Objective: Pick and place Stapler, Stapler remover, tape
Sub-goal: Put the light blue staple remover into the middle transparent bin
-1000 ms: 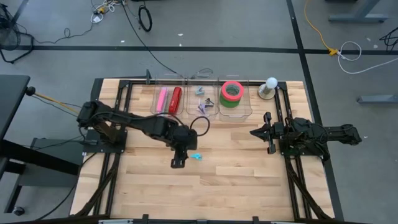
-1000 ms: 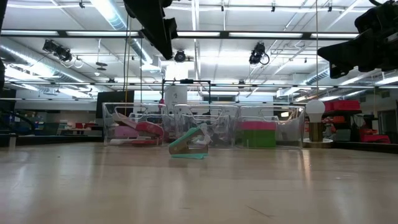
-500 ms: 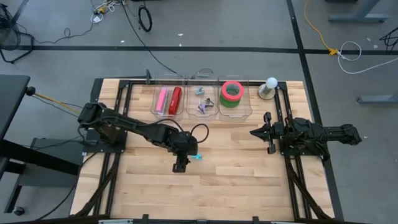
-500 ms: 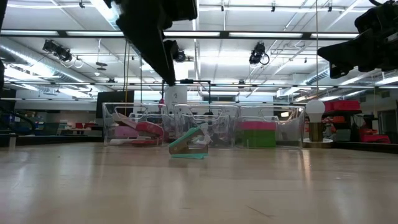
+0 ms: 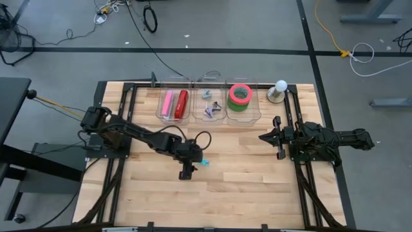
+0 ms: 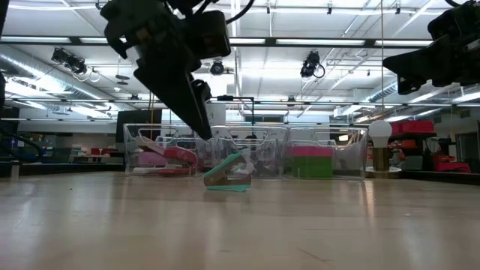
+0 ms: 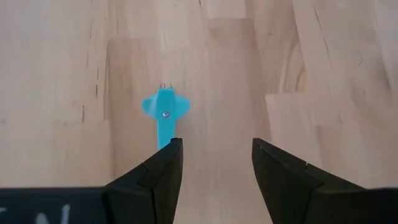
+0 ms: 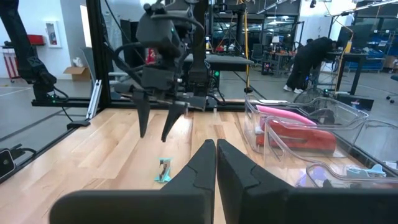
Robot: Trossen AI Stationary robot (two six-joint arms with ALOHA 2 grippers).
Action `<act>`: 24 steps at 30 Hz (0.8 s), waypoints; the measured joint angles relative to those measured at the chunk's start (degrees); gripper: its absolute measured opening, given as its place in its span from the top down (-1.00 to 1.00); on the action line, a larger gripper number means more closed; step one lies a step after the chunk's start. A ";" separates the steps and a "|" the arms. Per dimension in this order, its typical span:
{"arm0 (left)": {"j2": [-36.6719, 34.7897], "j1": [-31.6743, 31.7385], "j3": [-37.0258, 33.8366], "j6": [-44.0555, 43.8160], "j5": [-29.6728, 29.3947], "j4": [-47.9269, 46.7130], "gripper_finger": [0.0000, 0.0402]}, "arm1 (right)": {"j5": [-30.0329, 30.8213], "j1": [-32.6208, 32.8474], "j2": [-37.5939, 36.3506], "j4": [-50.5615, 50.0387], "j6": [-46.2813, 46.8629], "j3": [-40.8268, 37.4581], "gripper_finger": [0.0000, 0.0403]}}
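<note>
A teal staple remover [image 5: 203,162] lies on the wooden table near its middle; it also shows in the low view [image 6: 229,175] and the left wrist view [image 7: 163,115]. My left gripper [image 5: 186,171] hangs open above the table, just to the remover's left and near side, touching nothing [image 7: 214,155]. The low view shows its fingertips [image 6: 202,129] well above the tabletop. My right gripper [image 5: 273,137] is shut and empty at the table's right [image 8: 216,152]. The red and green tape rolls [image 5: 239,95] lie stacked, red on top, in the far right bin.
Three clear bins stand in a row at the far edge: pink and red staplers [image 5: 175,103] in the left one, several staple removers [image 5: 211,104] in the middle one, tape in the right one. A white round-topped object [image 5: 280,89] stands to their right.
My left gripper has come down toward the table and a little toward its near edge, beside the teal staple remover. The remover has stayed where it was. My right arm has kept still.
</note>
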 joint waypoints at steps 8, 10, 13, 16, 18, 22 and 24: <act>0.00 0.00 -4.68 -2.82 -0.76 5.50 0.03 | -0.01 0.01 0.00 -0.01 0.00 0.00 0.91; 0.00 0.23 -5.51 -2.90 -0.79 6.24 0.03 | 0.01 -0.01 0.00 -0.02 0.00 0.00 0.91; 0.00 0.96 -6.62 -2.94 -0.83 6.89 0.03 | 0.00 -0.01 0.00 0.00 0.00 0.00 0.91; 0.00 2.04 -7.73 -2.97 -0.87 8.67 0.03 | 0.00 -0.01 0.00 -0.01 0.00 0.00 0.91; -0.02 2.70 -8.14 -2.97 -0.87 9.38 0.03 | -0.01 -0.01 0.00 -0.02 0.00 0.00 0.91; -0.02 3.89 -8.17 -2.97 -0.87 9.91 0.03 | 0.01 -0.01 0.00 -0.02 0.00 0.00 0.91; -0.02 4.36 -8.17 -2.97 -0.87 10.86 0.03 | 0.00 0.01 0.00 -0.02 0.00 0.00 0.91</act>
